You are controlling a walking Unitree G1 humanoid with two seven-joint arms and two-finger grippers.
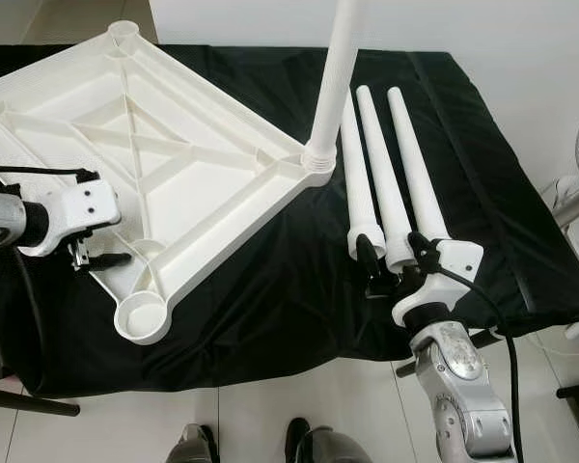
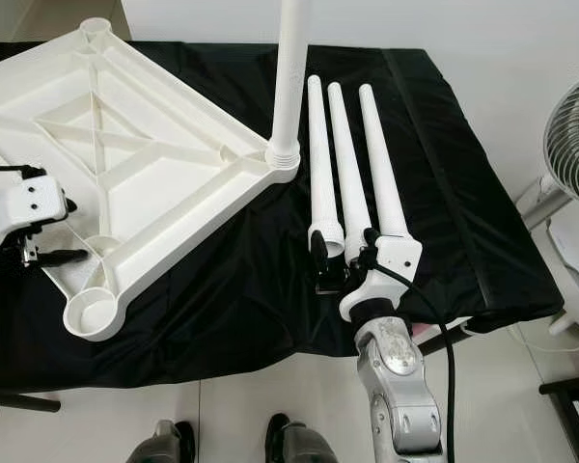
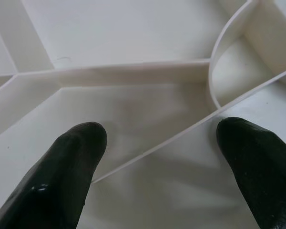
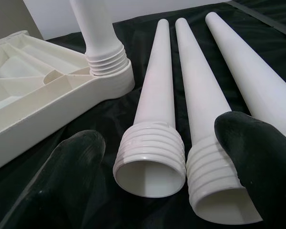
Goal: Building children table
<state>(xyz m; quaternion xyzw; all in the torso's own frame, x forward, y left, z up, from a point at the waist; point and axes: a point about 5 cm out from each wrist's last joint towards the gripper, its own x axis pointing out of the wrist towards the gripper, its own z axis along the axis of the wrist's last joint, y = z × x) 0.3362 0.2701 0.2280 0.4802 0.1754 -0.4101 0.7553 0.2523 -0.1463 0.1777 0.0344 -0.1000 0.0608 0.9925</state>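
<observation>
The white plastic tabletop lies upside down on the black cloth, ribs facing up. One white leg stands screwed upright in its right corner socket. Three loose legs lie side by side to the right, threaded ends toward me. My right gripper is open just at those threaded ends, holding nothing. Down at the tabletop's near left edge is my left gripper, also open, its fingers straddling a thin rib. An empty socket sits at the near corner.
A white fan stands on the floor beyond the table's right end. The table's front edge runs just below my right wrist, with tiled floor and my feet underneath. A black bar sticks out at the lower left.
</observation>
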